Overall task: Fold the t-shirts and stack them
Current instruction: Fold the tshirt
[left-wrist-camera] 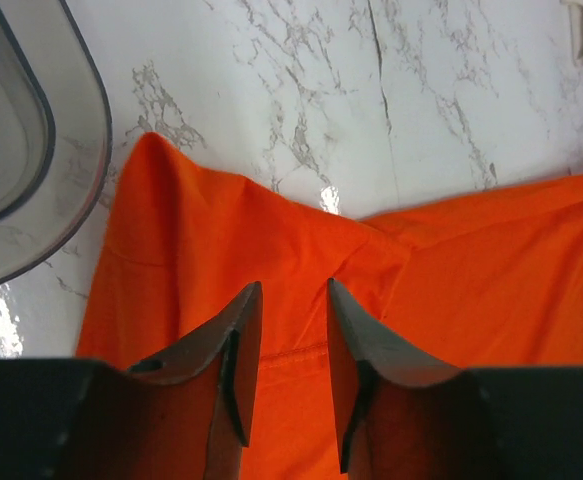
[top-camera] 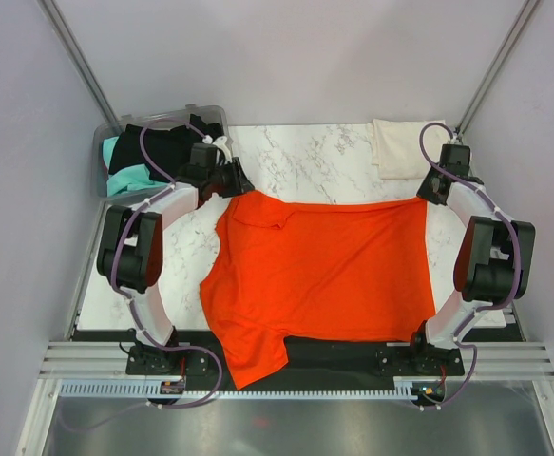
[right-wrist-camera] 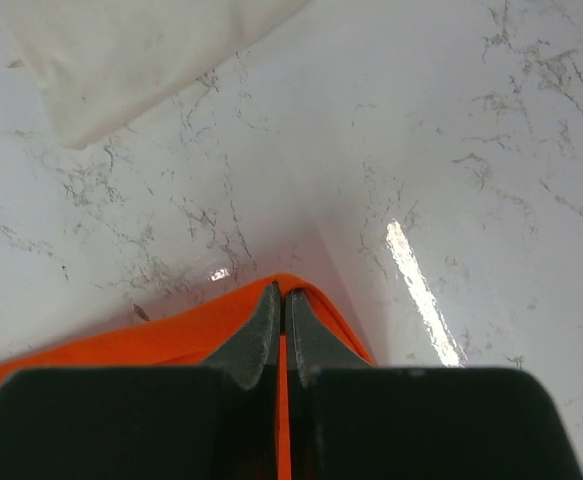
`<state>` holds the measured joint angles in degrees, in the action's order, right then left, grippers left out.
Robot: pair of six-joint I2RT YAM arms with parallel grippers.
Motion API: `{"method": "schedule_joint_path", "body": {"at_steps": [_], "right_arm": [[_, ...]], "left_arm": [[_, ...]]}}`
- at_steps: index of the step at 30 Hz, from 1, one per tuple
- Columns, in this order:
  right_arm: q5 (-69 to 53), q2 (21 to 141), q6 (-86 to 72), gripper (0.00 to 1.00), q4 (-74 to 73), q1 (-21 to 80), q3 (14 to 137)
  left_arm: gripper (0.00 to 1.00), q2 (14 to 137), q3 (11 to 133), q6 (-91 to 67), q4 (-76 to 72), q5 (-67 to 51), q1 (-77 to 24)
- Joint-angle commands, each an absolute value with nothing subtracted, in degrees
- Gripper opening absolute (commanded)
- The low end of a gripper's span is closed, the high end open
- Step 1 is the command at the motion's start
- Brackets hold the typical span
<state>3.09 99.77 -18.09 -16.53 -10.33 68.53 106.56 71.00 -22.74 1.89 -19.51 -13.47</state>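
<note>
Orange-red t-shirt [top-camera: 324, 275], white-marbled table [top-camera: 305, 157]

The marble table [top-camera: 324, 161] bears an orange shirt [top-camera: 324, 271] spread out, a folded cream shirt [top-camera: 397, 147] far right, a bin [top-camera: 101, 166] far left.

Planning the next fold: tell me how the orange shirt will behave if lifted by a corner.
Probably floppy: the shirt wrinkles and drapes off the marble top. Likely slides easily: that top looks glossy. Seems light: thin folds.

- No text, label, brand, number or sign can be read in any of the three views.
</note>
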Motion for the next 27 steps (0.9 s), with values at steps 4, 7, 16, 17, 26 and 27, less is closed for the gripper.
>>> {"method": "schedule_joint_path", "body": {"at_steps": [4,7,16,17,26,27], "right_arm": [[1.4,99.4,-18.5,0.0,-16.8,-10.3,70.8],[0.6,99.8,-17.2,0.0,-16.9,-10.3,70.8],[-2.1,99.5,-17.2,0.0,-17.3,-10.3,70.3],[-1.9,99.4,-17.1,0.0,-17.3,-10.3,70.2],[-1.8,99.0,-16.5,0.0,-17.4,-10.3,69.5],[-1.7,98.9,-16.4,0.0,-17.4,-10.3,69.4]], "left_arm": [[0.46,101.2,73.3,-18.5,9.9,-15.1,-13.2],[0.39,97.6,71.8,-18.2,13.2,-14.9,-13.2],[0.42,102.0,71.6,-17.9,17.9,-14.4,-13.2],[0.44,102.4,71.6,-17.7,17.9,-13.8,-13.2],[0.46,108.0,73.6,-14.8,17.8,-13.0,-12.8],[0.47,108.2,73.7,-14.7,17.8,-13.0,-12.8]]}}
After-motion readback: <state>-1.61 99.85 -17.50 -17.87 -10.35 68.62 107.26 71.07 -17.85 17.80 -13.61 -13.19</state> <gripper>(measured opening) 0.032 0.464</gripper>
